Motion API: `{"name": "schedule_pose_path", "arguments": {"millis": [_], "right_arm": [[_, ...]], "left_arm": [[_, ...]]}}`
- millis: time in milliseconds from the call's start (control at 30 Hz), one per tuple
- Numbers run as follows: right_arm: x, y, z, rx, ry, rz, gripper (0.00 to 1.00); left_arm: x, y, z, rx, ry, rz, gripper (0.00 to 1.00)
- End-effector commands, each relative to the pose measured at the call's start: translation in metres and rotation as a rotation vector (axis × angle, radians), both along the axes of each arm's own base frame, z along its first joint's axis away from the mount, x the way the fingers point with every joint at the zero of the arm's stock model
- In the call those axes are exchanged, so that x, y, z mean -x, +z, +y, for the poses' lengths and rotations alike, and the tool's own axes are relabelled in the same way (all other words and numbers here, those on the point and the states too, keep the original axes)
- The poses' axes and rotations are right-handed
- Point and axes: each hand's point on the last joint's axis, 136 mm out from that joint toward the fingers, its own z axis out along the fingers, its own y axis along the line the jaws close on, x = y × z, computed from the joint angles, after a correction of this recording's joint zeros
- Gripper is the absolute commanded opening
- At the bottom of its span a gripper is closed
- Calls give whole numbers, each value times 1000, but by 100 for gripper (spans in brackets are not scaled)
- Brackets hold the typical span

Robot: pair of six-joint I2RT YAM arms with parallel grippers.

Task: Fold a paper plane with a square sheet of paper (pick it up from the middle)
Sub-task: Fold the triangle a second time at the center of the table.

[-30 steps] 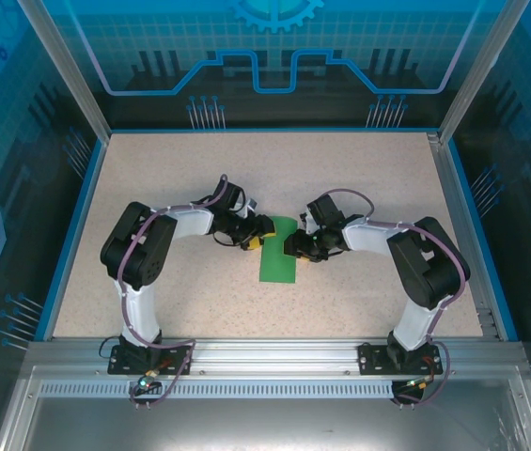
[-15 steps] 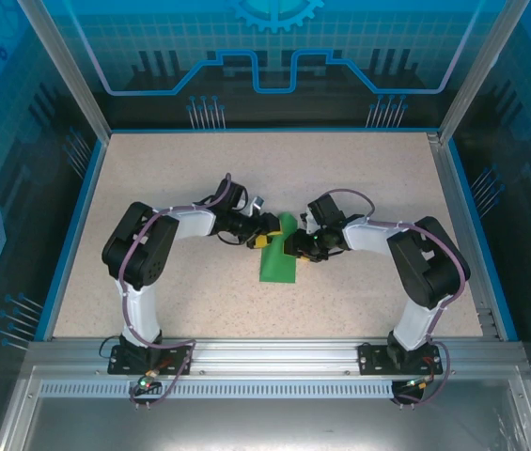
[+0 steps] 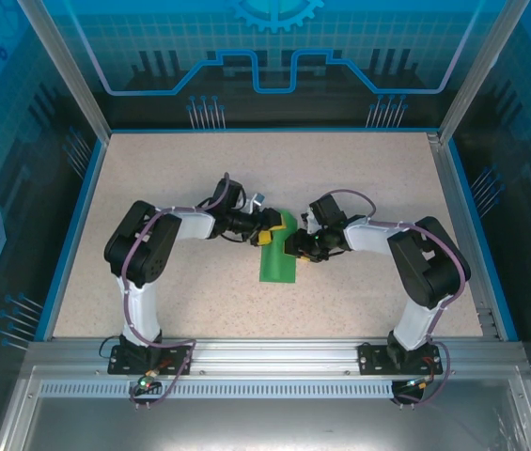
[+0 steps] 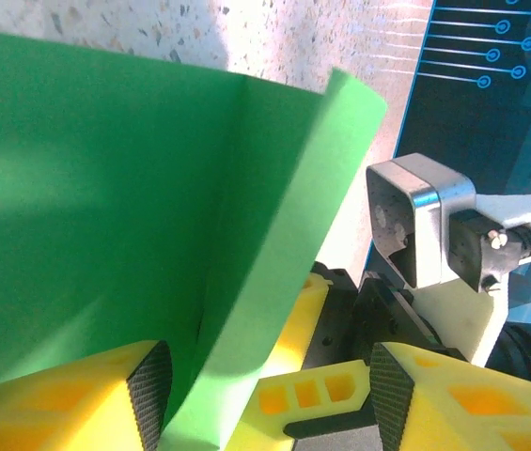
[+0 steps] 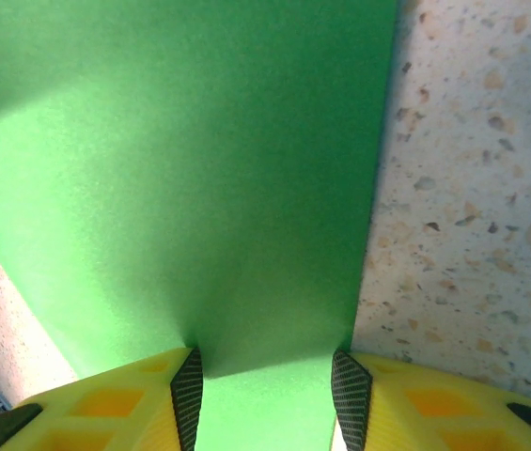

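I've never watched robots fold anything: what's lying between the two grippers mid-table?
The partly folded green sheet of paper lies between the left gripper and the right gripper, one flap raised; the top external view shows it.

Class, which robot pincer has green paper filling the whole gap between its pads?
The right pincer: the thin bright green paper sheet spans pad to pad. The left pincer shows bare gap beside its paper.

The left gripper (image 3: 267, 232) now sits higher, still at the far end of the green paper sheet (image 3: 277, 265) near its left edge. That far end, raised before, still curls up off the table (image 3: 152, 188). The left jaws stand slightly wider.
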Motion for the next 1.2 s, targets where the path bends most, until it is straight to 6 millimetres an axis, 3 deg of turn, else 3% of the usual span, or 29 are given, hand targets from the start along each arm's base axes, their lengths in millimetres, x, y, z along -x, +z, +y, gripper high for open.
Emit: {"name": "schedule_pose_path", "arguments": {"millis": [0,267,733,967,1167], "right_arm": [[13,-30,-8,52,-7,57,46],[12,-29,-8,44,-11,57,46],[3,-3,1,-20,-13,-12,47],[6,16,-5,-27,-22,-72,49],[15,32,-19,2,-28,-154,55]], "left_arm": [[-8,2,0,25,-10,-19,62],[-14,2,3,25,-12,-7,60],[42,-2,7,-5,-82,35,37],[41,1,7,-12,-70,26,22],[39,3,6,-16,-65,30,17]]}}
